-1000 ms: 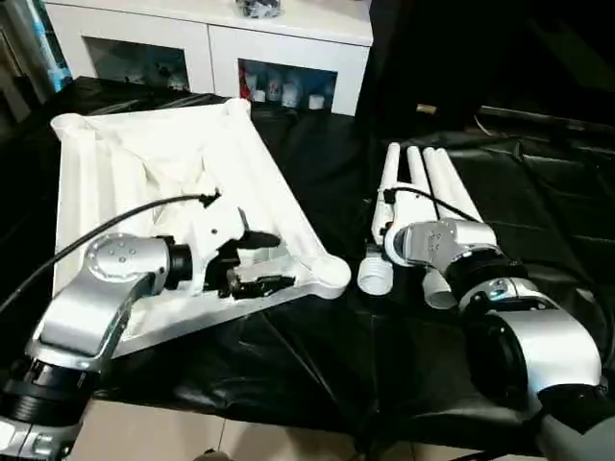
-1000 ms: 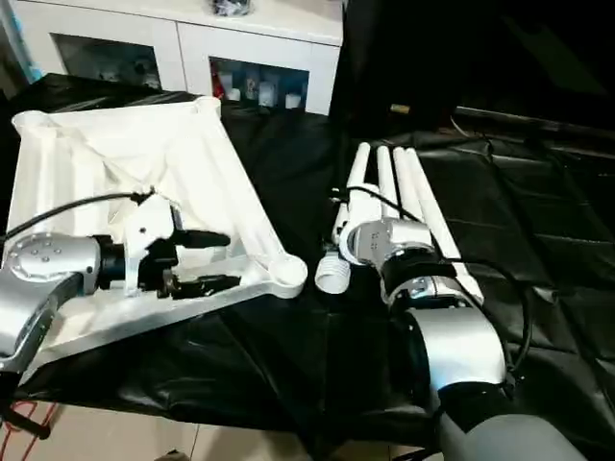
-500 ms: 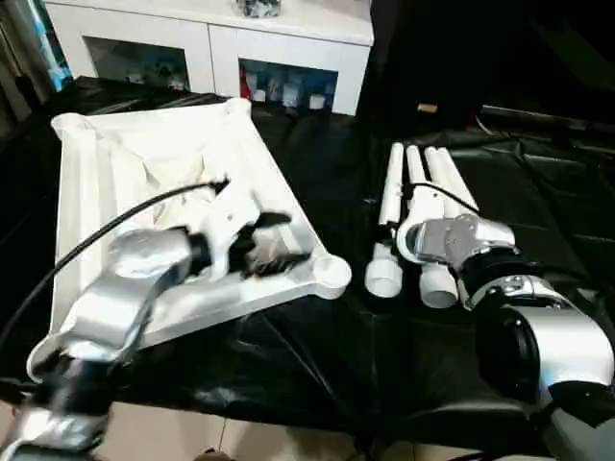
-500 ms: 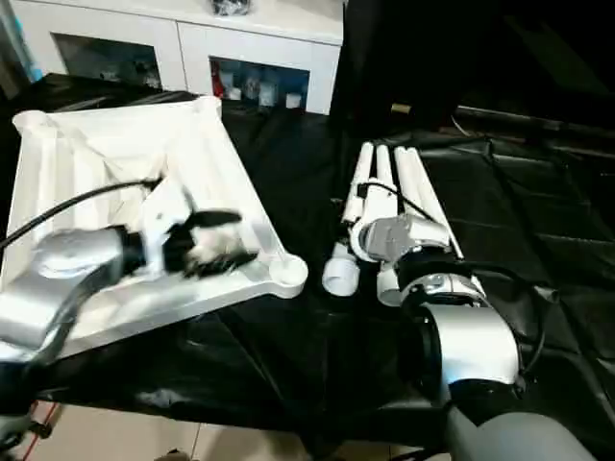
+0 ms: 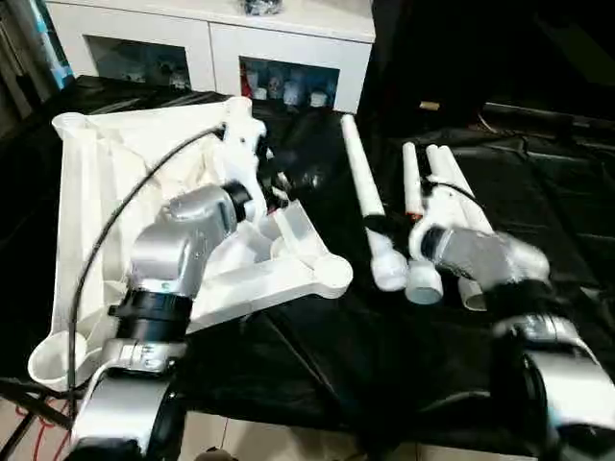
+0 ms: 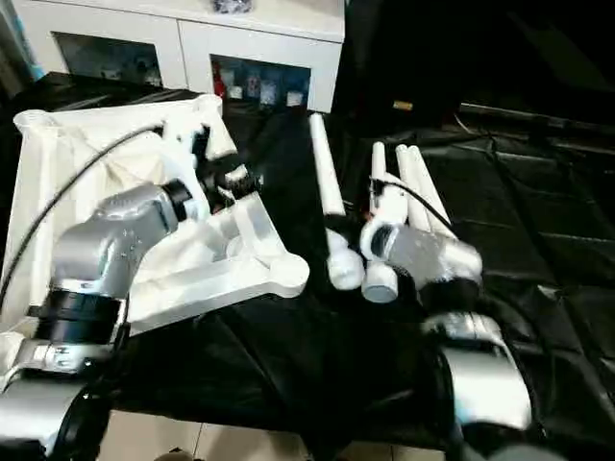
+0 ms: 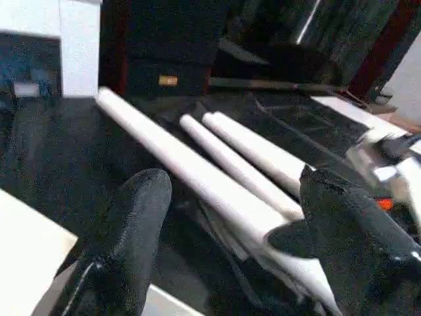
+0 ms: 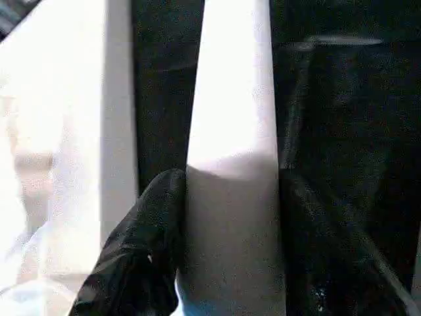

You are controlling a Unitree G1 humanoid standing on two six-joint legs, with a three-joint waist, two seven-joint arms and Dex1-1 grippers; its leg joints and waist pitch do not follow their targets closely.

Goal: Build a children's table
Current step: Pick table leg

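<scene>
The children's table tabletop (image 5: 96, 192) lies ribbed side up on the left, one rounded corner socket (image 5: 332, 275) pointing at the legs. My left gripper (image 5: 293, 180) hovers open over the tabletop's far right edge, aimed at the legs; its black fingers (image 7: 131, 224) stand wide apart with nothing between them. My right gripper (image 5: 378, 229) is shut on one white leg (image 5: 360, 178), which slants apart from the others. The tube (image 8: 230, 197) sits between the black fingers (image 8: 148, 250). Further legs (image 5: 444, 178) lie side by side to the right.
A black cloth covers the work table (image 5: 317, 336), whose front edge runs just below the tabletop. A white cabinet (image 5: 211, 38) with glass doors stands behind it. A black cable (image 5: 125, 211) arcs from my left arm over the tabletop.
My left arm swung up and away across the tabletop toward the legs. My right gripper closed on one leg and pulled it left, away from the others.
</scene>
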